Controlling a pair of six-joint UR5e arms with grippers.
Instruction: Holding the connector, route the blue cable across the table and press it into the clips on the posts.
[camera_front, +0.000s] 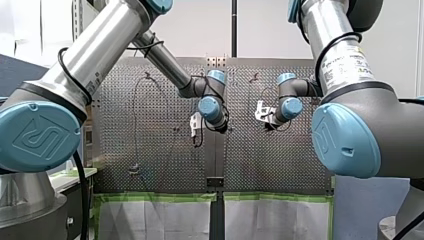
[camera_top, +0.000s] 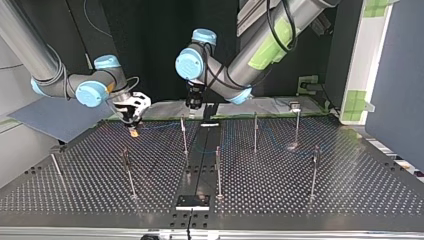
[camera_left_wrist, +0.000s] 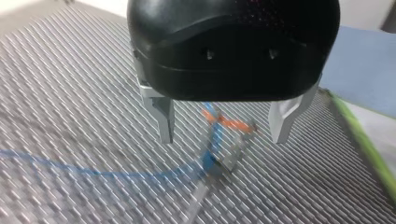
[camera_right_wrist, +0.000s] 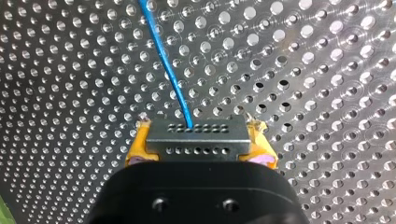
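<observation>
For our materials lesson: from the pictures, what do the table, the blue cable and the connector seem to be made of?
The table: metal, probably; dull silvery sheen, rows of holes.
The blue cable: likely plastic-coated; smooth, glossy, lies in curves.
The connector: grey, matt, small holes; plastic or metal, unclear.

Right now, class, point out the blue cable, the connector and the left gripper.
blue cable (camera_right_wrist: 166, 65): right wrist view, middle of strand.
connector (camera_right_wrist: 198, 140): right wrist view, grey front face.
left gripper (camera_left_wrist: 223, 137): left wrist view, midway between fingertips.
</observation>
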